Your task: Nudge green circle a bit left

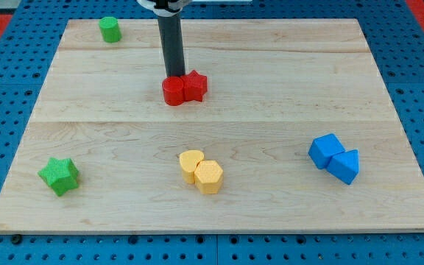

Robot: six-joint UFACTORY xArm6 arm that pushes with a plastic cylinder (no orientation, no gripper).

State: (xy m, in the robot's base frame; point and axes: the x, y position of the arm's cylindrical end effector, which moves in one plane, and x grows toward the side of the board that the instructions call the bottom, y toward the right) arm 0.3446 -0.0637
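Note:
The green circle (110, 29) stands near the board's top left corner. My rod comes down from the view's top, and my tip (174, 76) sits just behind the red circle (174, 92), touching or almost touching its far edge. The tip is well to the right of and below the green circle. The red star (195, 85) rests against the red circle's right side.
A green star (59, 175) lies at the lower left. A yellow heart (191, 164) and a yellow hexagon (209, 177) touch at the bottom centre. A blue cube (325, 149) and a blue triangle (344, 166) touch at the right. The wooden board (271, 96) sits on a blue pegboard.

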